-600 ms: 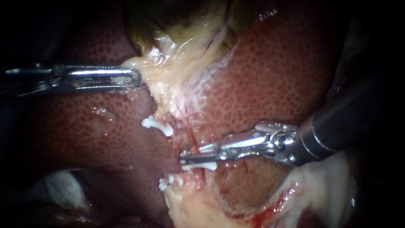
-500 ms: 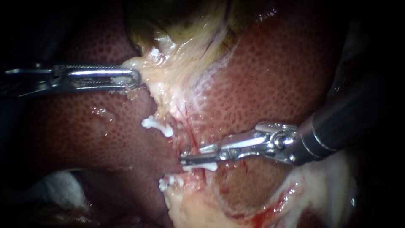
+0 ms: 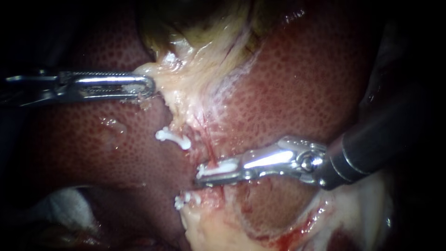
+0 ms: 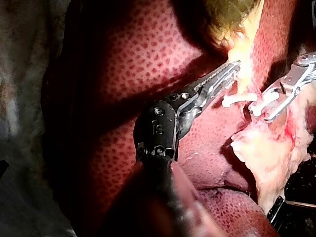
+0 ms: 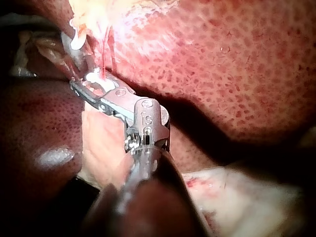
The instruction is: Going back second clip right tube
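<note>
We are holding our right instrument (image 3: 200, 175) across the dark red mottled liver (image 3: 302, 93) at the thin reddish tube (image 3: 207, 142). Its jaws are grasping a small white plastic clip (image 3: 213, 168) that is lying right against that tube, though we cannot tell whether the clip is fully straddling it. The danger, as we are judging it, lies in closing with the tube only partly inside: the clip would be pinching the wall or slipping off, and a twist of the jaws could be tearing the fragile strand. Two white clips already set, an upper one (image 3: 173, 138) and a lower one (image 3: 185, 200), are sitting just left of the tube, and crowding them could be knocking one loose. Our right shaft is slanting down from the tube's upper right, its wrist bending so the jaws are lying nearly level. Our left instrument (image 3: 146, 87) is reaching level, up and left of the tube, its jaws clenching the pale yellowish tissue (image 3: 186, 93) and holding it taut.
</note>
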Tool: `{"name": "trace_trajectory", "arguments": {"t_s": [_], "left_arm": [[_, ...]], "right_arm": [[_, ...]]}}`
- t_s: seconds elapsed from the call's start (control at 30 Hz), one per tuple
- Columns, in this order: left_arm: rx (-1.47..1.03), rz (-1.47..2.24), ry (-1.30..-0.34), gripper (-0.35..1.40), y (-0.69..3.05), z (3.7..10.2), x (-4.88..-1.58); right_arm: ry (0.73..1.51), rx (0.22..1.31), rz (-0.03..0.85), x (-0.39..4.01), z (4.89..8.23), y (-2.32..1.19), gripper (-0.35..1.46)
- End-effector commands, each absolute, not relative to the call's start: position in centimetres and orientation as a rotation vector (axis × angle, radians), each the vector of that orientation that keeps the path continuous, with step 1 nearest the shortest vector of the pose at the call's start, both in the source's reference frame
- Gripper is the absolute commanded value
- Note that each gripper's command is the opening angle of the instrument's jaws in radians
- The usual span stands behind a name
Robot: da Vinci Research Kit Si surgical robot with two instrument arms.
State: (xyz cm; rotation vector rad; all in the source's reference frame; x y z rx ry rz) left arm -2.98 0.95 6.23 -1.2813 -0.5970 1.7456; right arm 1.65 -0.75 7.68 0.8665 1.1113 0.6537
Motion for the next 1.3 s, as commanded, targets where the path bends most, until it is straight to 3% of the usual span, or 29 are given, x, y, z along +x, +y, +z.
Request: {"name": "trace_trajectory", "arguments": {"t_s": [0.03,0.13,0.57,0.87,1.1,1.3], "left_arm": [[-1.281,1.745,-0.597,-0.35,0.95,6.23,-2.98],[-1.281,1.745,-0.597,-0.35,0.95,6.23,-2.98],[-1.281,1.746,-0.597,-0.35,0.94,6.22,-2.97],[-1.281,1.746,-0.598,-0.35,0.94,6.22,-2.96],[-1.282,1.746,-0.597,-0.35,0.94,6.23,-2.96],[-1.282,1.747,-0.595,-0.35,0.93,6.26,-2.97]], "right_arm": [[1.12,0.844,0.633,1.67,7.7,-0.73,0.48],[1.133,0.791,0.605,1.68,7.73,-0.7,0.49],[1.151,0.752,0.544,1.49,7.7,-0.65,0.49],[1.195,0.69,0.397,0.82,7.24,-0.39,0.49],[1.208,0.679,0.362,0.54,6.89,-0.2,0.49],[1.212,0.674,0.35,0.45,6.79,-0.15,0.49]]}}
